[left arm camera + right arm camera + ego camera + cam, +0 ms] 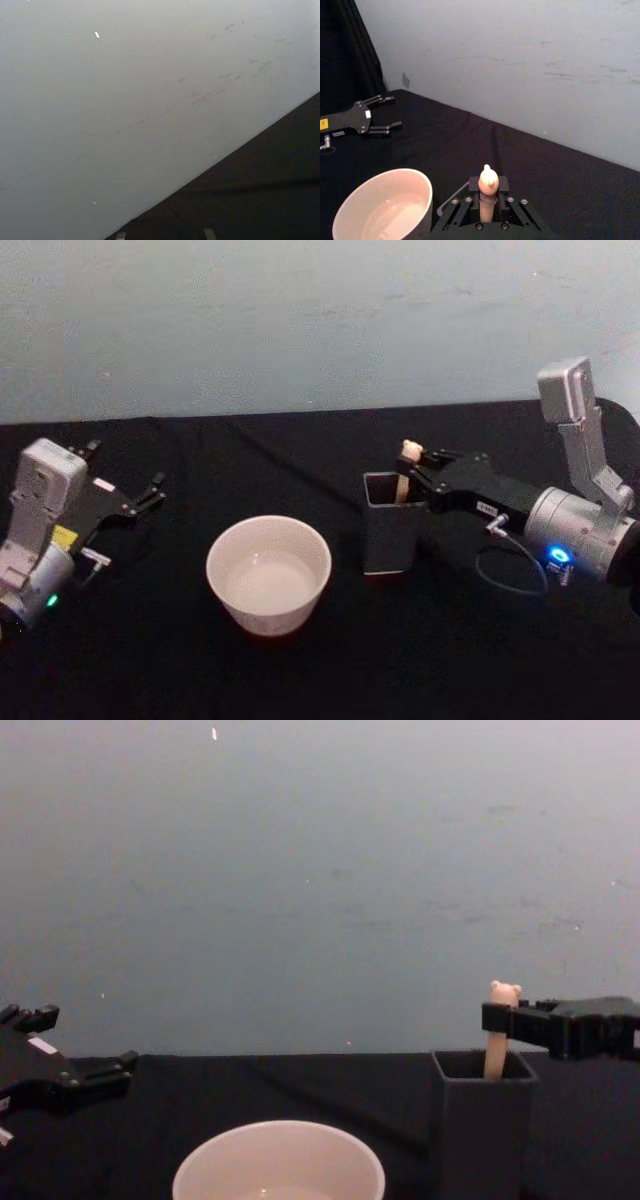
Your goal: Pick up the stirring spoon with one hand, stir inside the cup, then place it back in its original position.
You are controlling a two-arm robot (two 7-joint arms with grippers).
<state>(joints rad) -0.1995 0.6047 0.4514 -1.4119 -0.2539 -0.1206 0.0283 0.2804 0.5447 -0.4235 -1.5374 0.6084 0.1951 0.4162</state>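
The left gripper (150,490) hovers over the black desk (300,680) at far left, fingers spread apart. The cup (268,574) sits mid-desk. Just right, the spoon (406,472) stands in the holder (389,522), its handle pinched by the right gripper (418,475).

Right claw (489,210) grips the stirring spoon (488,187); the cup (385,207) sits just beside.

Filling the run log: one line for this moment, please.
right gripper: fingers around stirring spoon handle | spoon in grey holder | cup untouched | left gripper: parked
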